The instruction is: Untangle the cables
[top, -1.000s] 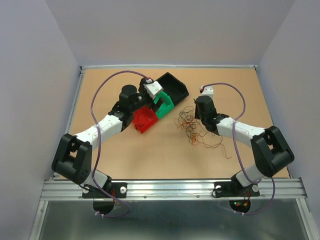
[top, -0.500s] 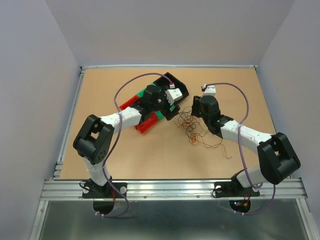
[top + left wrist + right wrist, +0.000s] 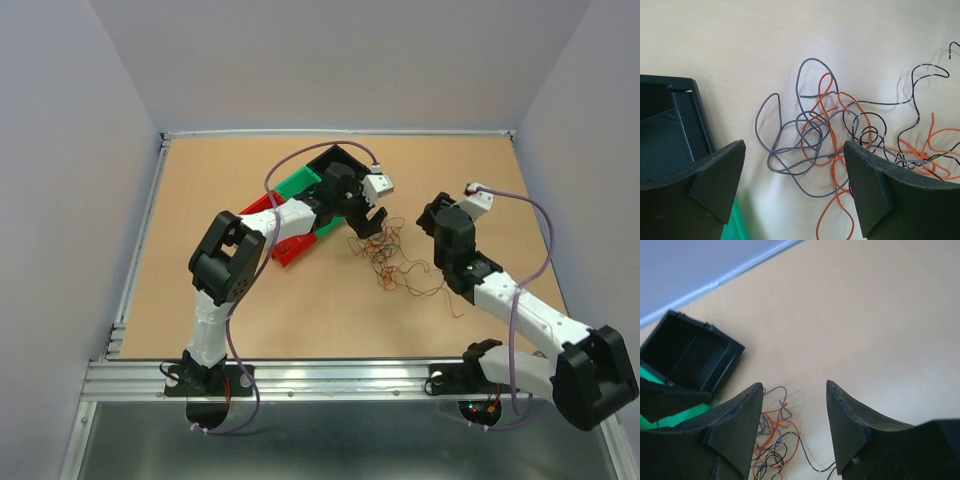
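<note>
**A robot lab test cell**

A bare tan table (image 3: 200,300) sits boxed in by plain pale walls (image 3: 330,60) on 3 sides. A slotted aluminium rail (image 3: 340,378) runs along its near edge. Bolted there are 2 white-and-black machines, the left arm (image 3: 225,265) and the right arm (image 3: 500,293), each trailing a purple lead (image 3: 550,245). Small lights (image 3: 487,405) glow at the right base. The props on the table are a tangle of wires (image 3: 395,262), a black bin (image 3: 343,157), a green bin (image 3: 298,185) and a red bin (image 3: 290,250).
</note>
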Action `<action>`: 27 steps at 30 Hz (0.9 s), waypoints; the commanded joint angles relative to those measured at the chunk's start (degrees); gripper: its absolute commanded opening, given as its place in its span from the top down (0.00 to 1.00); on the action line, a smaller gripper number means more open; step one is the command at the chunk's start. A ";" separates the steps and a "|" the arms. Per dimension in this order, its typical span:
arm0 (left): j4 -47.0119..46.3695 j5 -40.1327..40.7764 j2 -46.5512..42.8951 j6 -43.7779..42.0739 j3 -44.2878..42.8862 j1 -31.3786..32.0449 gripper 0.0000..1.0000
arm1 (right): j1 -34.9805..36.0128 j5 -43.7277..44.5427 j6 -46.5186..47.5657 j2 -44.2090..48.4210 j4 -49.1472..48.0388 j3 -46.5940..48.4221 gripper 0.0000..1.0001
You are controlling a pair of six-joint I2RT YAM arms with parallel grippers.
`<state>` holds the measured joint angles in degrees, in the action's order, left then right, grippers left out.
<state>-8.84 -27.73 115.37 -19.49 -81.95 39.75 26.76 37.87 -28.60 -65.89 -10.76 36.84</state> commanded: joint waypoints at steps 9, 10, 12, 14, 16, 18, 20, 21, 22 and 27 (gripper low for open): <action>6.55 -4.09 11.62 5.68 -14.63 0.42 0.22 | -0.31 10.74 -3.92 21.14 -2.24 -10.29 0.40; 6.64 -4.18 12.07 5.95 -15.77 0.42 0.27 | -0.31 10.65 -3.66 22.54 -2.24 -10.73 0.40; 6.82 -4.18 12.68 6.21 -16.48 0.59 0.35 | -0.31 10.39 -3.39 23.52 -2.24 -11.09 0.40; 7.35 -4.00 13.74 6.65 -17.36 0.68 0.57 | -0.31 9.86 -3.22 23.96 -2.24 -11.18 0.40; 8.13 -4.18 14.35 6.83 -18.42 0.86 0.90 | -0.31 9.16 -2.96 23.79 -2.24 -11.00 0.40; 8.31 -5.05 13.74 6.74 -18.42 0.86 1.00 | -0.31 8.37 -2.52 22.65 -2.24 -10.48 0.40; 8.05 -7.42 10.76 6.22 -17.54 0.86 1.00 | -0.31 7.84 -1.99 21.68 -2.24 -10.12 0.40; 7.01 -8.39 7.36 5.95 -15.71 0.86 1.00 | -0.40 7.57 -1.81 20.98 -2.24 -9.77 0.40; 6.30 -8.83 5.41 6.04 -14.56 0.86 1.00 | -0.31 7.31 -1.72 20.71 -2.24 -9.77 0.40; 4.27 -8.31 -6.20 5.95 -8.23 0.95 1.00 | -0.40 0.91 2.13 20.62 -6.08 -10.47 0.40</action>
<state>-0.54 -33.56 122.85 -13.34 -91.20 40.18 26.59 43.16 -30.02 -45.74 -11.03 26.72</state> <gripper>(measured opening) 0.033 0.600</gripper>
